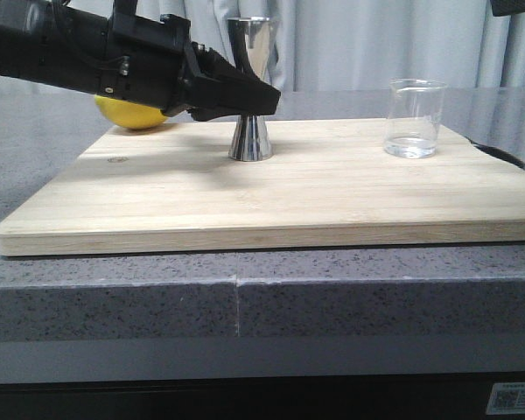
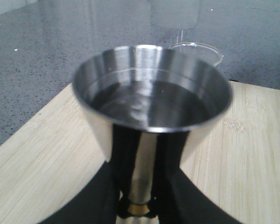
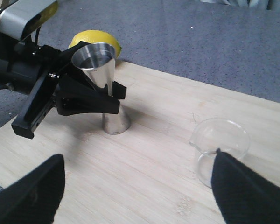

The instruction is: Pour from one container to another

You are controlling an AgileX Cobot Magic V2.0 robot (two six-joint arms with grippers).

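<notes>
The steel jigger (image 1: 251,131) stands upright on the wooden board (image 1: 271,197), left of its middle. Dark liquid fills much of its top cup (image 2: 151,100). My left gripper (image 1: 249,94) reaches in from the left and is shut on the jigger's narrow gold waist (image 2: 139,208), a black finger (image 3: 91,100) on each side. The clear glass beaker (image 1: 414,118) stands at the board's right, with only a shallow layer of liquid at its bottom. My right gripper (image 3: 140,191) hovers open above the board, one finger (image 3: 245,191) overlapping the beaker (image 3: 219,144) in the right wrist view.
A yellow lemon (image 1: 136,112) lies at the board's back left corner, behind the left arm. The board rests on a grey speckled counter (image 1: 245,297). A dark object (image 1: 500,154) pokes out past the board's right edge. Pale curtains hang behind.
</notes>
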